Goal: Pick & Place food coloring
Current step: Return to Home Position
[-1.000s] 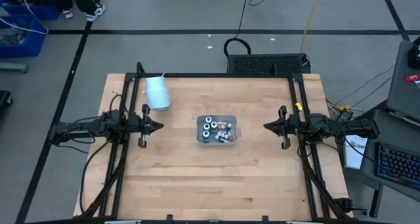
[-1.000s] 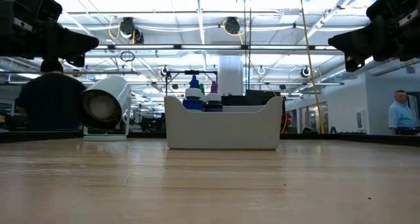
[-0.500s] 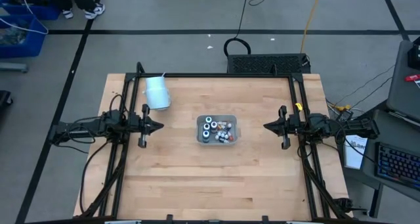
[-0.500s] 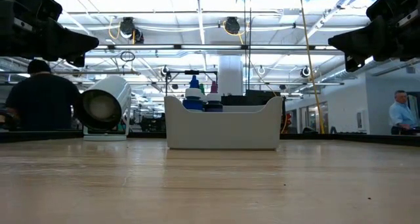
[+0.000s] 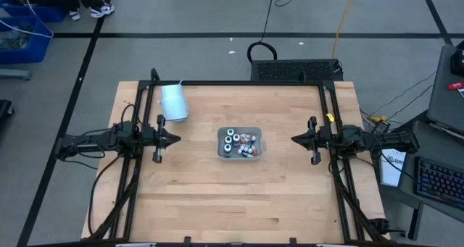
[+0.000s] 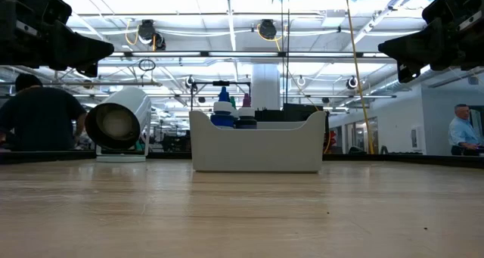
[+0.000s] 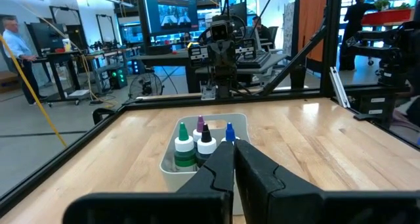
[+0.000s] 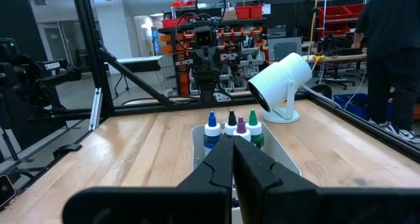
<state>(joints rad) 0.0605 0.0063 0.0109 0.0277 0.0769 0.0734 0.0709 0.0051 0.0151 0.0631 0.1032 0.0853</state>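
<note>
A: What lies around the bench?
B: A grey concrete floor point(image 5: 203, 15) crossed by dark taped lines. A black cable loop point(image 5: 262, 51) and a thin yellow cord point(image 5: 341, 30) lie on it.
A: And the furniture?
B: A pale wooden table top point(image 5: 217, 203) sits inside a black metal frame point(image 5: 239, 82). A blue plastic crate point(image 5: 25, 44) stands off one far corner, and a black computer keyboard point(image 5: 438, 182) lies on a side desk.
A: The light?
B: Long white ceiling strip lights point(image 6: 189, 20) run over an open hall with a white square column point(image 6: 266, 88). Red storage bins point(image 8: 341, 14) fill shelving, and there is an orange partition panel point(image 7: 308, 40).
</note>
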